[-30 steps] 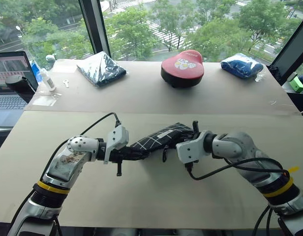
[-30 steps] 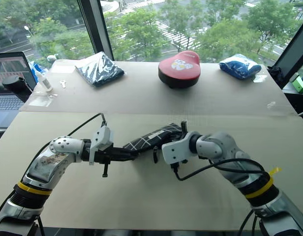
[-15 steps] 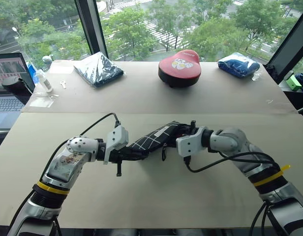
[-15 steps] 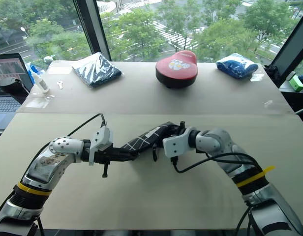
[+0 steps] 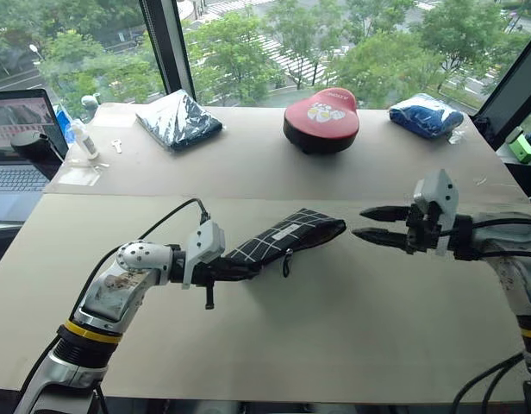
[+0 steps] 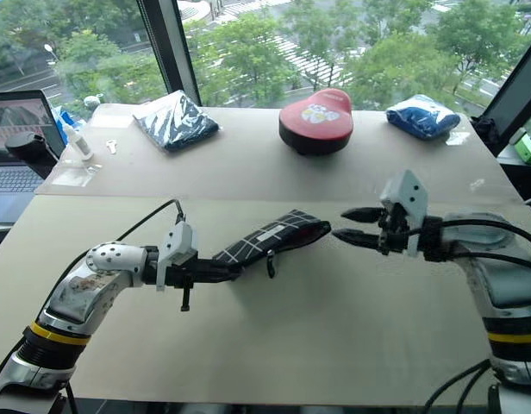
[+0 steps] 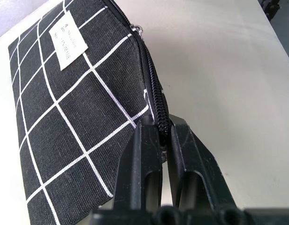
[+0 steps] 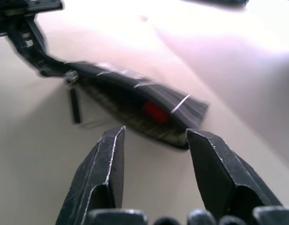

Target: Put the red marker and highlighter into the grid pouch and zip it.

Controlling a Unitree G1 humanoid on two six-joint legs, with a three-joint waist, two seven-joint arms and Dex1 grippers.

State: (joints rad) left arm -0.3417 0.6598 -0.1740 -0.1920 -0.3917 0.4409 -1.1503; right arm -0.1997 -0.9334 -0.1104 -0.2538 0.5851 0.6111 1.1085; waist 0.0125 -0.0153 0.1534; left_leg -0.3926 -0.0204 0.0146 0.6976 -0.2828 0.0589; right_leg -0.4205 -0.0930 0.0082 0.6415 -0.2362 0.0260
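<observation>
ok, left to right: laptop [image 5: 15,142] at the far left edge, dark blue wrapped bundle [image 5: 178,119] at the back of the table [image 5: 274,345]. left gripper [image 5: 240,272] is clamped tight on the zipper edge at one end of the grid pouch [image 5: 287,236], holding it off the tabletop. something red shows inside the pouch's open mouth [image 8: 156,112]. red dome case [image 5: 321,119] behind. right gripper [image 5: 365,222] just beside the pouch's free end, not touching, fingers spread, nothing in them. blue bundle [image 5: 425,115] far right.

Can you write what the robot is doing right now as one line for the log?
left gripper: shut on grid pouch | right gripper: open, apart from pouch | red marker: inside | zipper: still open
</observation>
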